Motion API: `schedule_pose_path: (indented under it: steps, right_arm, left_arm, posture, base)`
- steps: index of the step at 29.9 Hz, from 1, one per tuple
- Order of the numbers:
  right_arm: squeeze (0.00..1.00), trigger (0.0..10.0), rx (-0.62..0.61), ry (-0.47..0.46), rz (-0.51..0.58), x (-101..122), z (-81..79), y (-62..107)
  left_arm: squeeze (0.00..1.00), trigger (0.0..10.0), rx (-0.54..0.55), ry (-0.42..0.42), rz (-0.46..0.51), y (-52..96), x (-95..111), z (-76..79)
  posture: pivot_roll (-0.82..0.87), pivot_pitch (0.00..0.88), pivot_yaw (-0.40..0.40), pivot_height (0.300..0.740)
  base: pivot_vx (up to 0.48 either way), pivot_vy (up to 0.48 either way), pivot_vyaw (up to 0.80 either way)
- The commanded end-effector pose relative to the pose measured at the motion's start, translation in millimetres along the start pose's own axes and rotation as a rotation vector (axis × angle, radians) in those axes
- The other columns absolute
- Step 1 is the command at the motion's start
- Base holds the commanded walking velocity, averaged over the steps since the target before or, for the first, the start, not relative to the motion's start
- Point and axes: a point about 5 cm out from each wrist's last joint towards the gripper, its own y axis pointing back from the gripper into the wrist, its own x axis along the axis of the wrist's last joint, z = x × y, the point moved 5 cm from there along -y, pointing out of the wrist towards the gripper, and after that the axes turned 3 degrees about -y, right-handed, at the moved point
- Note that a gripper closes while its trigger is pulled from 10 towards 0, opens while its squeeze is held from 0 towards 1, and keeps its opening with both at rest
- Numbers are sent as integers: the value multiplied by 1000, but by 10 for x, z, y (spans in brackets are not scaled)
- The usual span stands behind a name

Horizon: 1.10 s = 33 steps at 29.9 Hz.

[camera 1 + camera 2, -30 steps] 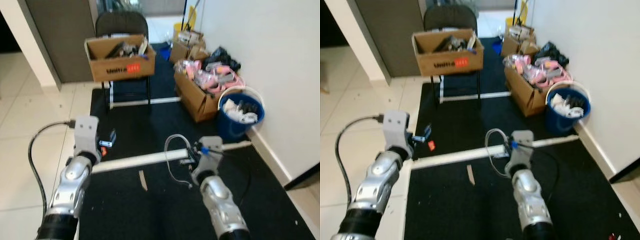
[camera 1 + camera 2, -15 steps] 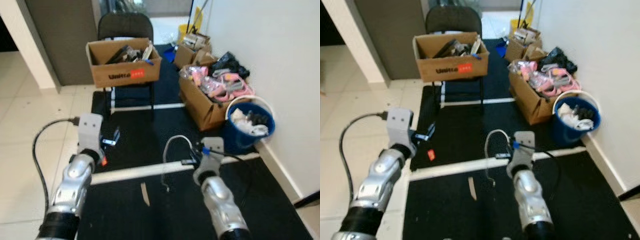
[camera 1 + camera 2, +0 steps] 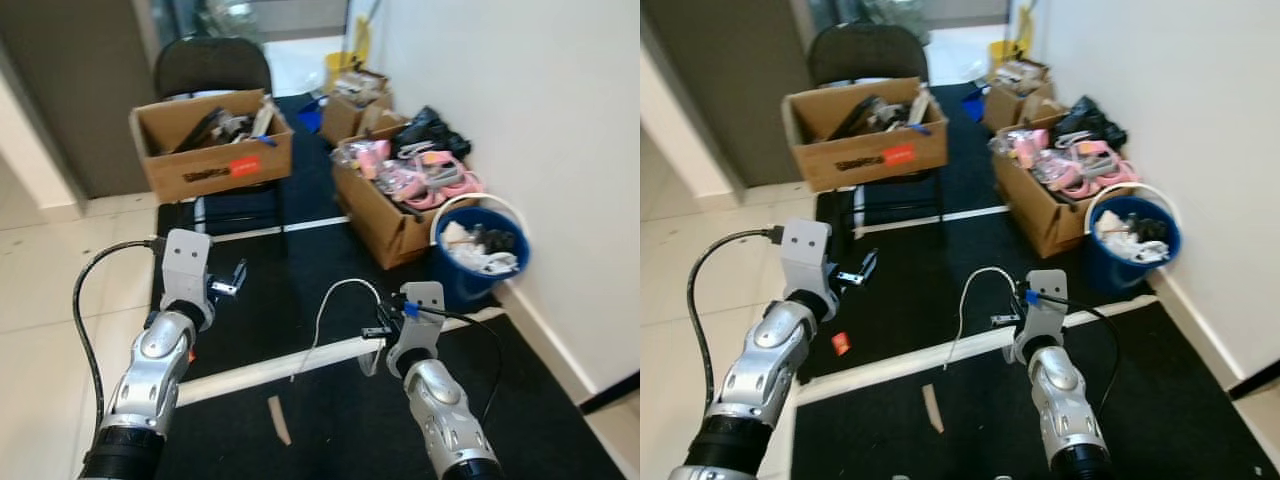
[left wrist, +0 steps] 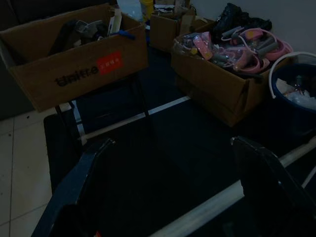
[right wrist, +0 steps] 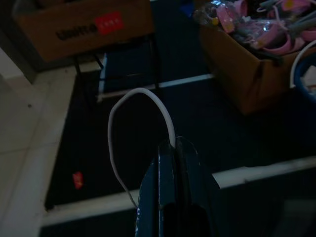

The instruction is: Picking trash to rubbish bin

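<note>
Black carpet [image 3: 300, 260] runs ahead to the white wall, where the blue bin [image 3: 478, 250] stands beside a cardboard box of pink clutter [image 3: 400, 190]. My right gripper [image 5: 173, 148] has its jaws pinched tight on a white wire [image 5: 118, 123], which loops up and trails loose. My left gripper [image 4: 168, 163] hangs with jaws wide, holding nothing. Carrying well, I judge, means lifting the dangling tail above the bin's rim before letting go.
</note>
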Motion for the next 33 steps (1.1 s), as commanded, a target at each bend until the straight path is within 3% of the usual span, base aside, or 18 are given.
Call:
schedule_pose_path:
  steps: [1, 8, 14, 20, 33]
  right_arm:
    - [0, 10000, 6, -10, 30, 47, -20, -17]
    - [0, 10000, 35, -38, 99, 207, -69, -70]
    - [0, 10000, 112, -60, 184, 446, -259, -121]
    - [0, 10000, 111, -68, 223, 561, -282, -161]
    - [0, 10000, 98, -58, 179, 434, -225, -129]
  left_arm:
    - [0, 10000, -5, 4, -22, 29, -69, -8]
    - [0, 10000, -21, 18, -20, 53, -86, 48]
    - [0, 10000, -33, 31, -22, 92, -120, 122]
    - [0, 10000, -33, 37, -23, 99, -123, 128]
    - [0, 10000, -2, 26, -5, 60, -48, 35]
  posture:
    - [-5, 128, 64, 740]
    - [-5, 119, 68, 740]
    - [-2, 112, 57, 740]
    - [-2, 117, 56, 740]
    - [-1, 134, 55, 740]
  base:
    - [360, 0, 0]
    - [359, 0, 0]
    - [360, 0, 0]
    - [359, 0, 0]
    - [359, 0, 0]
